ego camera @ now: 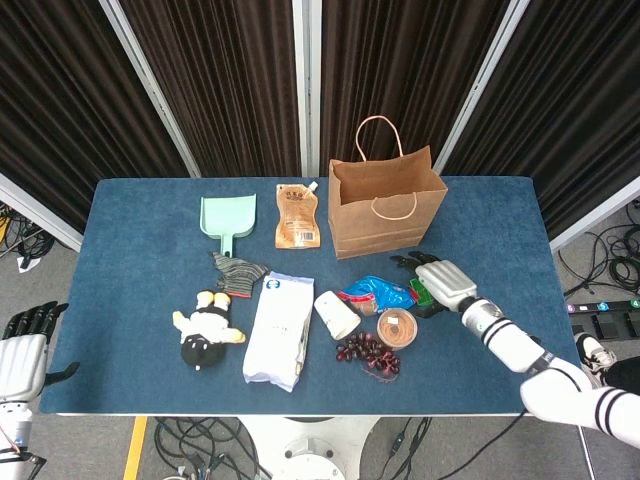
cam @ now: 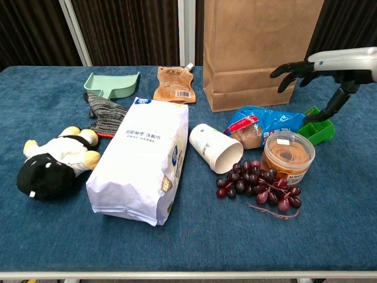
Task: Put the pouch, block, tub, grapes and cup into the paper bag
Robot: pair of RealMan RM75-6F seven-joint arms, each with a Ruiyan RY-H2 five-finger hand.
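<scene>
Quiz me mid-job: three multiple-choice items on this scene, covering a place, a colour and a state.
1. Where is the right robot hand?
A. Over the green block, in front of the paper bag
B. On the dustpan
C. Inside the bag

2. What colour is the dustpan?
A. Red
B. Mint green
C. Black

3. How does the cup sit?
A. Upright
B. On its side
C. Inside the tub

Answers:
1. A, its spread fingers hover above the block, holding nothing.
2. B, pale green beside the pouch.
3. B, its open mouth faces the grapes.
</scene>
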